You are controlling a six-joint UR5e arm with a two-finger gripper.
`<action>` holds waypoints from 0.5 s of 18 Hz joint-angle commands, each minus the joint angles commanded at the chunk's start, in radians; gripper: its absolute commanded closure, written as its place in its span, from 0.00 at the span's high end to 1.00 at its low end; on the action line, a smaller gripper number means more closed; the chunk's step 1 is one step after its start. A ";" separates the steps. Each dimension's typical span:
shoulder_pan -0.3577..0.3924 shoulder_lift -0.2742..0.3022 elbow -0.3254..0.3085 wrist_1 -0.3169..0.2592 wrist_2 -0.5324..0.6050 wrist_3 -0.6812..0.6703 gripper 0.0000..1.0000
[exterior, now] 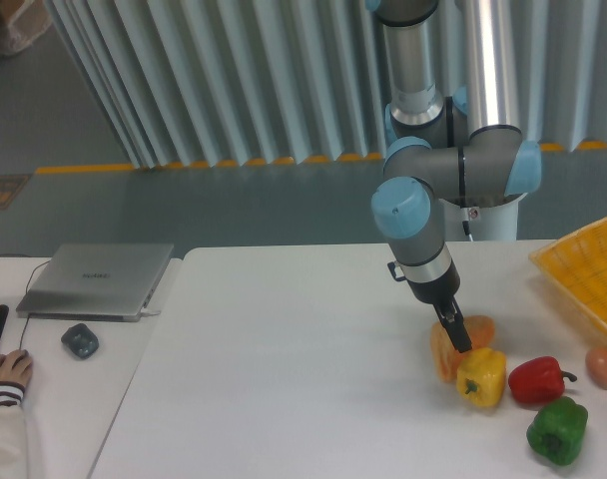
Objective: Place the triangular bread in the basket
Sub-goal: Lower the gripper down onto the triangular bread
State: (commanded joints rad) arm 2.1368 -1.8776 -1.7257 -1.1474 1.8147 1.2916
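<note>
The triangular bread [446, 353] is an orange-tan wedge lying on the white table, right of centre, touching the yellow bell pepper [481, 376]. My gripper [457, 334] hangs straight over the bread with its dark fingers well above it. The fingers overlap in this view, so their spacing is unreadable. The yellow lattice basket [587, 273] stands at the table's right edge, partly cut off by the frame, well to the right of the gripper.
A red pepper [539, 380], a green pepper [557, 431] and a small brownish egg [601, 366] lie right of the bread. A laptop [98, 280], a mouse [80, 341] and a person's hand [4, 370] sit on the left desk.
</note>
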 joint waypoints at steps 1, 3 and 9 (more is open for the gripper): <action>0.000 0.000 -0.012 0.000 0.000 0.000 1.00; 0.000 0.003 -0.025 0.000 0.003 0.002 1.00; -0.006 -0.008 -0.025 0.002 0.041 -0.003 1.00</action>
State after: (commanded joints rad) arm 2.1307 -1.8852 -1.7503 -1.1459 1.8561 1.2886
